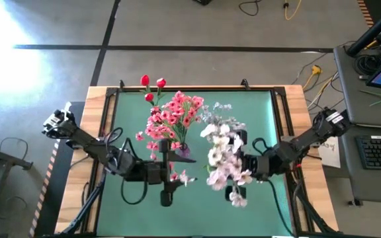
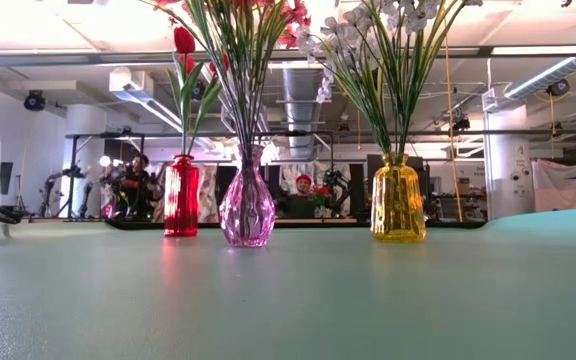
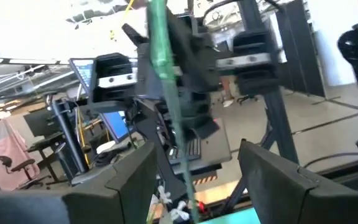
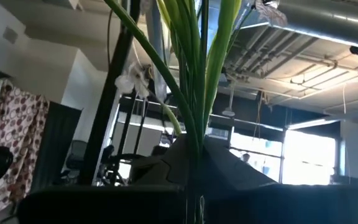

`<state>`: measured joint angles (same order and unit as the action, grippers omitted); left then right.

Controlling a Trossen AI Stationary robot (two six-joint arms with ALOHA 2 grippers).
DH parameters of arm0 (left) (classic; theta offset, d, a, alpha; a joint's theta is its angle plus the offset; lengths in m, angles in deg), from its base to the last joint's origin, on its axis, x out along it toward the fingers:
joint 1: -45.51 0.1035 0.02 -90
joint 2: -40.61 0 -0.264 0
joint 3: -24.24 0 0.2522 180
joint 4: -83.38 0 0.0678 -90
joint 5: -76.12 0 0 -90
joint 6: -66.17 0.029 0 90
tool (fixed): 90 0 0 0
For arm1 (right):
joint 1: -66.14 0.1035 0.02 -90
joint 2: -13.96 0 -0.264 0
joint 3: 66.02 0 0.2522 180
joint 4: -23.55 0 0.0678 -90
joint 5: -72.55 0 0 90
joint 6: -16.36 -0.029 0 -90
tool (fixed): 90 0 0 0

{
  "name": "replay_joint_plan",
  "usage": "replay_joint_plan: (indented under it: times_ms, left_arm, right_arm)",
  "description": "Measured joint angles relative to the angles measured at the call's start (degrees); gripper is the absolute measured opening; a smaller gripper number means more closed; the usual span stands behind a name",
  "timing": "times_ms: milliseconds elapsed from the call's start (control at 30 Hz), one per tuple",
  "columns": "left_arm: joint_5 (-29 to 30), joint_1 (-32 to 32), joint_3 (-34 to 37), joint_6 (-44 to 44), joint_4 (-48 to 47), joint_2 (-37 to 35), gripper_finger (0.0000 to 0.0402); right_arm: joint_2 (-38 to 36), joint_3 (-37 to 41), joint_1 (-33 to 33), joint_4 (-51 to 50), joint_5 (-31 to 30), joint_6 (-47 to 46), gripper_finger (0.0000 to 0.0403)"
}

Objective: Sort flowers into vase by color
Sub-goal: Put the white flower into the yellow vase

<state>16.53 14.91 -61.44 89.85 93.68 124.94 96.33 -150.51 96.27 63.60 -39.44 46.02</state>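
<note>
Three glass vases stand in a row at the table's far side: a red one [image 2: 181, 197] with red flowers [image 1: 152, 86], a pink one [image 2: 247, 205] with pink flowers [image 1: 174, 116], and a yellow one [image 2: 398, 200] with white flowers [image 1: 222, 129]. My right gripper [image 1: 242, 165] is shut on a spray of white and pale lavender flowers [image 1: 227, 172], held above the table in front of the yellow vase. My left gripper [image 1: 176, 177] stands open to its left. A thin green stem [image 3: 166, 74] runs between the left gripper's fingers without plainly touching them. My right gripper pinches the spray's green stems [image 4: 194, 140] between its two shut fingers. The fingers come from the table's right and slant upward. The stems and leaves rise out of the fingers, and the spray is clear of the table.
The green mat [image 1: 131, 125] has free room at its near side and along its left and right. A desk with a keyboard [image 1: 379, 152] stands beyond the table's right edge. In the low view, people sit far back in the room.
</note>
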Motion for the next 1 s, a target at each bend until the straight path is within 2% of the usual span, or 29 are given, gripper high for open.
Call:
replay_joint_plan:
  times_ms: [267,433,567,733,767,867,1000]
  left_arm:
    - [-1.53,3.72,-2.28,-1.08,-0.12,2.54,0.0211]
    - [-5.74,5.50,-2.30,-3.44,-0.41,2.80,0.0203]
    - [-5.69,5.60,-2.27,-3.99,-1.27,2.82,0.0148]
    - [-5.52,5.59,-2.27,-6.07,-2.14,2.74,0.0023]
    - [-5.40,5.65,-2.25,-6.47,-2.24,2.71,0.0012]
    - [-5.21,5.65,-2.25,-6.52,-3.13,2.44,0.0011]
    - [-3.20,5.69,-2.18,-6.64,-5.58,1.93,0.0002]
  right_arm:
    - [4.27,-4.85,-0.05,0.01,0.01,1.51,0.0017]
    - [4.90,-6.09,-0.03,-0.07,-0.04,3.98,0.0017]
    - [4.76,-6.05,-0.03,-0.04,-0.93,4.35,0.0017]
    - [4.73,-6.05,-0.03,-0.02,-3.35,6.34,0.0018]
    - [4.73,-6.05,-0.03,-0.03,-4.15,6.42,0.0018]
    - [4.73,-6.05,-0.01,-0.05,-7.87,6.54,0.0018]
    - [4.23,-6.05,0.36,-1.27,-15.09,8.34,0.0018]
